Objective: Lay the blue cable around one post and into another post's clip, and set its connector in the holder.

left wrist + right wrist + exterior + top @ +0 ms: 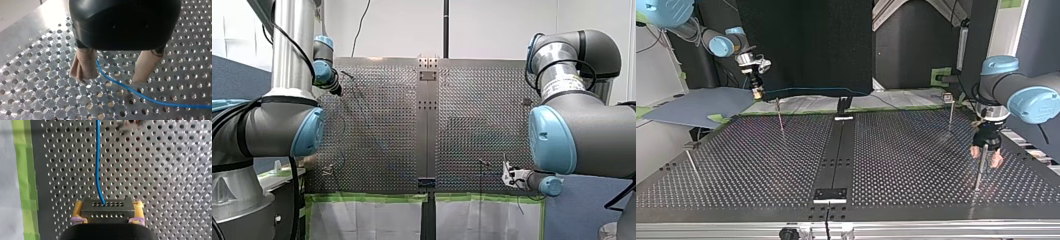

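My right gripper (108, 206) hangs high at the top view's left, its yellow fingers (78, 210) clenched on the connector (107, 211), a black block with rows of small holes. The thin, smooth blue cable (97, 157) leaves it over the perforated metal bench (162, 182). My left gripper (115, 75) points down, its beige fingers (84, 63) released, and the cable passes between them. The top view shows the thin post (979, 172) beside it.

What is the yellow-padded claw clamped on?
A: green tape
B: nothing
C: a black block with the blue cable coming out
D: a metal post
C: the right wrist view shows my right gripper with its yellow pads either side of the black connector, and the blue cable running out of it.
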